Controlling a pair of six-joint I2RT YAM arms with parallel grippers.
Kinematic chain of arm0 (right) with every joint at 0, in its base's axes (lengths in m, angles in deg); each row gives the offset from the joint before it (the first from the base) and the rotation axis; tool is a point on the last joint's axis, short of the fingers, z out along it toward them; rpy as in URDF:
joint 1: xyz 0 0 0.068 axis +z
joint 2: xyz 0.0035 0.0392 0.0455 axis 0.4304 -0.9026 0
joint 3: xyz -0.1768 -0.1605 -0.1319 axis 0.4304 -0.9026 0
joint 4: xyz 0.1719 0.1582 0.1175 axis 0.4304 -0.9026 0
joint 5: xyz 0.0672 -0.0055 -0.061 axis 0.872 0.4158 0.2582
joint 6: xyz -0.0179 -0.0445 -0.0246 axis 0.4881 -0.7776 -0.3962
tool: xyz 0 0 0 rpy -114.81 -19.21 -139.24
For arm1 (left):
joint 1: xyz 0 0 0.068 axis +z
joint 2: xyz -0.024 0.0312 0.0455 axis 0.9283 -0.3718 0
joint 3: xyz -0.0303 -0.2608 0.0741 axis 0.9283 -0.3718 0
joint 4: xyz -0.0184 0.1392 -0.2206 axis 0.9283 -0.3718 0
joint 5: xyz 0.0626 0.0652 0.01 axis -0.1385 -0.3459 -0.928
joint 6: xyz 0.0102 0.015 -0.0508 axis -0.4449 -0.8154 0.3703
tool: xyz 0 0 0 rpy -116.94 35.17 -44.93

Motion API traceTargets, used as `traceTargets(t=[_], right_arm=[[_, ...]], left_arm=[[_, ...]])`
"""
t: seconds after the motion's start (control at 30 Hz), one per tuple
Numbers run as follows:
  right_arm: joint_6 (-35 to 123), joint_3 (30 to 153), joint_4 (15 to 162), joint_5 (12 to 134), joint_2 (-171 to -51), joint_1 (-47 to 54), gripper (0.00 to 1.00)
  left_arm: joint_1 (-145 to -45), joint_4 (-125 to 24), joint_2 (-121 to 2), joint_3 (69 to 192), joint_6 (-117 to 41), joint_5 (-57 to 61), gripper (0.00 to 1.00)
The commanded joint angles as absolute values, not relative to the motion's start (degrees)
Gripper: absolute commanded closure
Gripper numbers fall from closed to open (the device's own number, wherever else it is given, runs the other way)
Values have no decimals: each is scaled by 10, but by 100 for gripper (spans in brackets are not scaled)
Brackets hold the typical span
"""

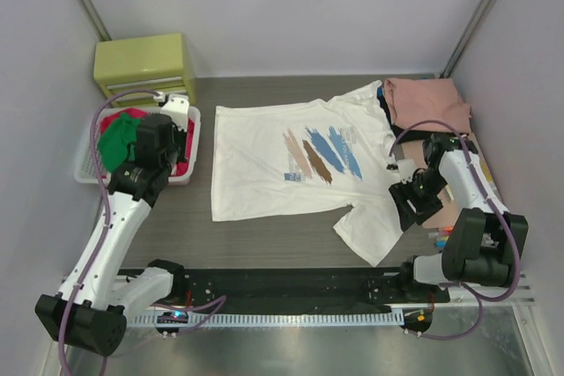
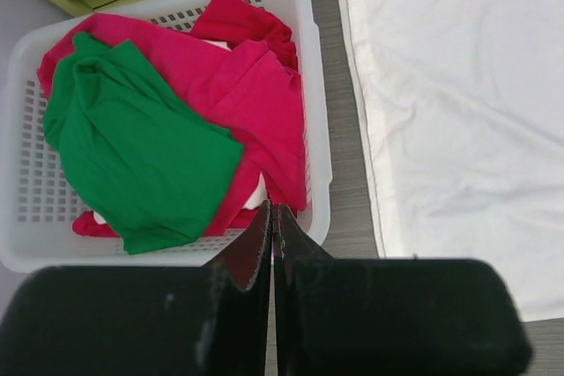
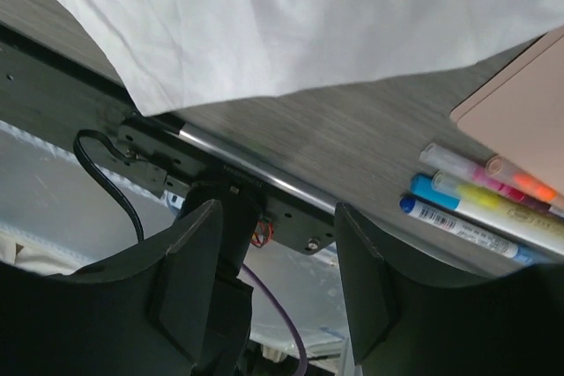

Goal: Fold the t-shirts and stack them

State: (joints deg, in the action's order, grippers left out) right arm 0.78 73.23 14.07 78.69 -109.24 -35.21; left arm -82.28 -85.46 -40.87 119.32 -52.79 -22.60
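A white t-shirt [image 1: 291, 160] with blue, brown and pink brush strokes lies spread flat in the middle of the table. At the left, a green t-shirt [image 2: 132, 156] and red and magenta t-shirts [image 2: 247, 94] are heaped in the white slotted basket [image 2: 319, 59]. My left gripper [image 2: 275, 213] hovers over the basket's near rim, shut and holding nothing. A folded salmon-pink t-shirt [image 1: 427, 103] rests on a black one [image 1: 385, 110] at the back right. My right gripper [image 3: 278, 217] is open and empty just off the white shirt's right sleeve [image 3: 308, 15], above the table's near edge.
A yellow-green drawer box [image 1: 145, 68] stands behind the basket. Several coloured markers [image 3: 476, 200] and a flat pinkish cover [image 3: 520, 103] lie on the table to the right of my right gripper. A black rail [image 1: 291, 283] with cables runs along the near edge.
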Motion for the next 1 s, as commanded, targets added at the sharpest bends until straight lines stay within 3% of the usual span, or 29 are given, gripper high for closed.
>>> traceTargets(t=[0.0,0.27,0.4,0.57,0.97], right_arm=[[-12,687,70,723,-1050,-352,42],[9,681,148,738,-1137,-352,38],[23,670,198,743,-1172,-335,50],[24,667,227,727,-1189,-323,44],[86,690,367,660,-1210,-215,45]], left_arm=[[-818,-829,-414,1192,-530,-221,100],[-818,-832,-474,1219,-526,-200,100],[-818,-838,-487,1221,-532,-206,100],[-818,-832,-486,1212,-535,-202,100],[-818,-832,-501,1215,-541,-202,100]])
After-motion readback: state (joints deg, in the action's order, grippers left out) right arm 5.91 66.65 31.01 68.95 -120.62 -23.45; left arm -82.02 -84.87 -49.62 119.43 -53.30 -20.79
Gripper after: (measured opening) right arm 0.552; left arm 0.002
